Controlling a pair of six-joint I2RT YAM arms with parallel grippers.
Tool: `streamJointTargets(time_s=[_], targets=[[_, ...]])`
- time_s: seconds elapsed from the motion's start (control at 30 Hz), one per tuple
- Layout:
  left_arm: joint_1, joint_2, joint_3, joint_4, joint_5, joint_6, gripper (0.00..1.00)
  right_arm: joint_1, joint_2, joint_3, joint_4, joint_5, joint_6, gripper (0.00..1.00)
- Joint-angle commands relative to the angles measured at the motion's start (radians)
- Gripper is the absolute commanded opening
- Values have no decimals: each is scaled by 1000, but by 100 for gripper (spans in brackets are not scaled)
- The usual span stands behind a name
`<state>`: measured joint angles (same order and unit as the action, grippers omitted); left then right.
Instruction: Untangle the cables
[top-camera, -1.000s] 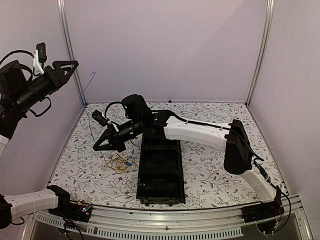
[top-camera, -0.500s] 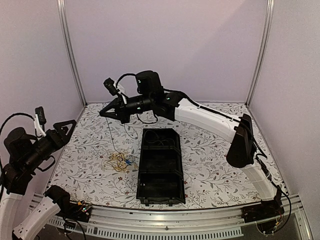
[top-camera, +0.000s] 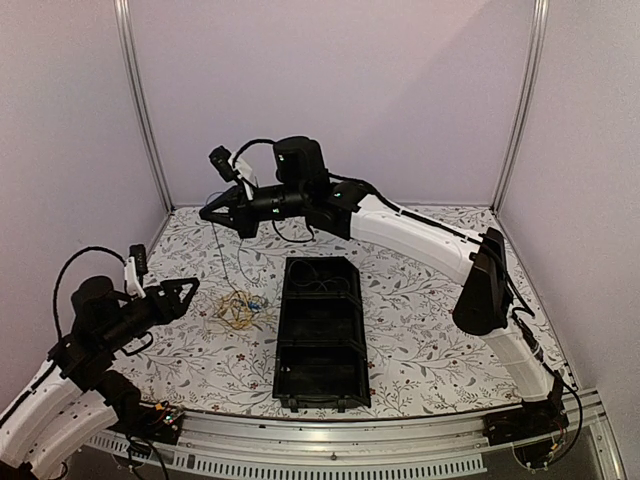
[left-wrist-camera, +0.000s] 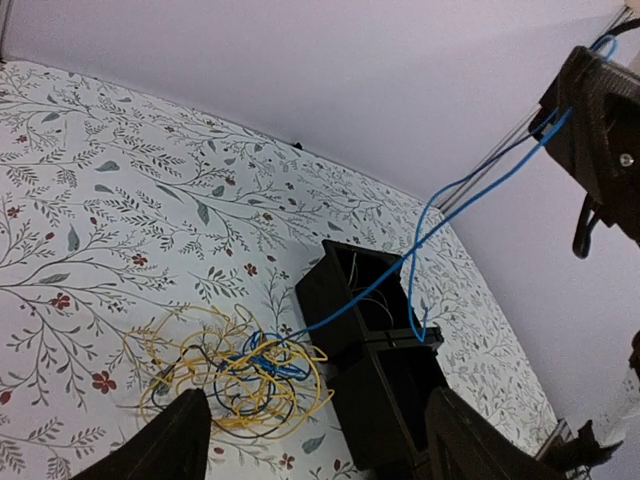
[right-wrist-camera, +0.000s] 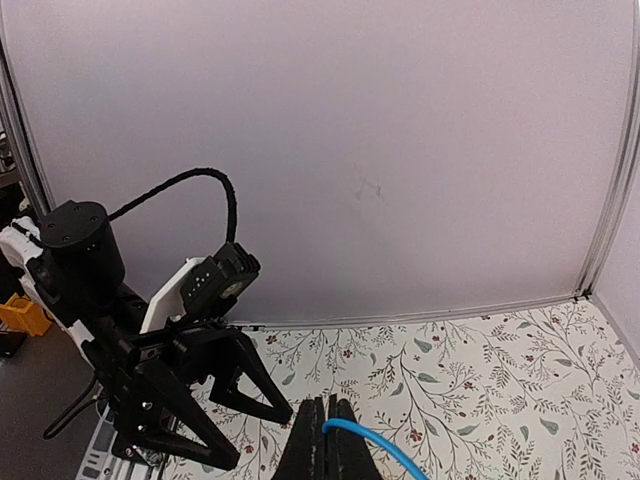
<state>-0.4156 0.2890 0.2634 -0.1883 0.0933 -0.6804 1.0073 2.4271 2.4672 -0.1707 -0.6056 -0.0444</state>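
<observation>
The cables lie as a tangle (top-camera: 238, 310) of yellow, blue and dark wires on the flowered table, left of the black tray (top-camera: 283, 340). From this tangle (left-wrist-camera: 235, 375) one blue cable (left-wrist-camera: 420, 235) rises taut to my right gripper (top-camera: 207, 215), which hangs high over the far left of the table. In the right wrist view that gripper (right-wrist-camera: 327, 420) is shut on the blue cable (right-wrist-camera: 372, 440). My left gripper (top-camera: 190, 290) is well above the table and just left of the tangle. Its jaws (left-wrist-camera: 320, 440) are open wide and hold nothing.
The black tray (left-wrist-camera: 340, 300) has compartments in a row, and thin wires lie in the far one. The blue cable's loose end hangs left of the tray. Lilac walls and metal posts (top-camera: 140, 110) close in the table. The right arm's white link (top-camera: 420, 240) spans the back.
My left arm has come down from high at the left to a lower height beside the tangle, its jaws opening wide. My right gripper rose from the tangle, pulling the blue cable up.
</observation>
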Motion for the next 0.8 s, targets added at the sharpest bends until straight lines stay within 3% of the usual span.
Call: streamJointTargets(time_s=[0.0, 0.23, 0.37, 0.47, 0.57, 0.77], targets=[[-104, 143, -16, 189, -89, 94, 77, -1, -33, 28, 44, 27, 8, 0], [-360, 488, 8, 357, -472, 152, 80, -1, -35, 29, 45, 29, 5, 0], [-375, 615, -17, 485, -602, 127, 76, 0, -35, 36, 41, 12, 19, 0], [-374, 667, -82, 713, -680, 156, 71, -1, -42, 41, 20, -21, 27, 0], [-340, 771, -116, 932, -643, 229, 69, -1, -50, 47, 8, -38, 39, 0], [-303, 1023, -62, 1138, -474, 299, 69, 1, -61, 47, 8, -38, 65, 0]])
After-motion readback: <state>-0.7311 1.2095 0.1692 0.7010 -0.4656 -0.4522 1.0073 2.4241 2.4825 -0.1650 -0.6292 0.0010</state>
